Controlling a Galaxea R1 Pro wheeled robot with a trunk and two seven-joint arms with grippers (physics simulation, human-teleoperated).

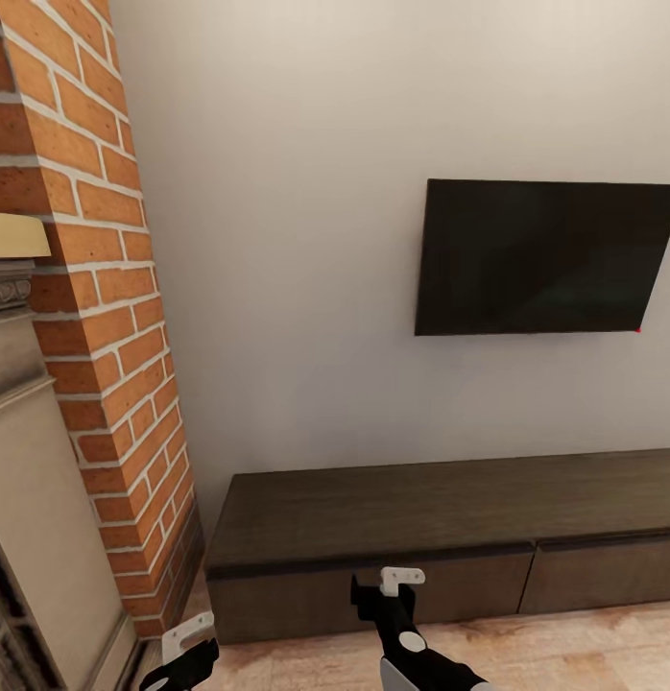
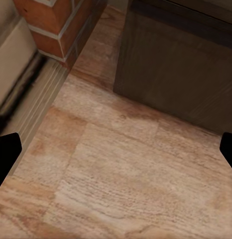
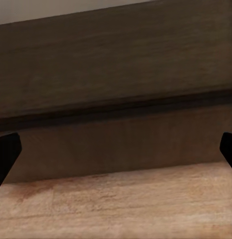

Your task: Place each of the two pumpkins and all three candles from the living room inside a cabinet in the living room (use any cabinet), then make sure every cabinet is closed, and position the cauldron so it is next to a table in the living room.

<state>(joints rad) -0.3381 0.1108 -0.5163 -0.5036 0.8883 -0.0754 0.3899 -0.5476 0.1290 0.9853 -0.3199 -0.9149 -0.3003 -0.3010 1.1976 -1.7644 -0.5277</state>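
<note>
Dark wood: you face the cabinet (image 1: 450, 537), a long low unit against the white wall, under the television (image 1: 546, 257).
Cabinet lie: its long axis runs left to right across your head view; the drawer fronts point toward you, so a drawer would pull straight back at you.
Drawers: both fronts in view look closed, with a seam between them right of centre.
Right gripper (image 1: 397, 583): it sits directly before the left drawer front, close to it, jaws spread wide and empty; in the right wrist view the finger tips (image 3: 6, 154) stand far apart with the drawer front (image 3: 120, 144) square ahead.
Left gripper (image 1: 186, 651): low beside the brick fireplace (image 1: 105, 317), off the cabinet's left end, jaws open and holding nothing; its wrist view looks down on the plank floor (image 2: 120, 174) and the cabinet's corner (image 2: 180, 64).
Nearer arm: your right one, by my judgement, is the one placed to open that drawer.
Next move: likely straight forward to the top edge of the drawer front, then a pull along the line toward you.
</note>
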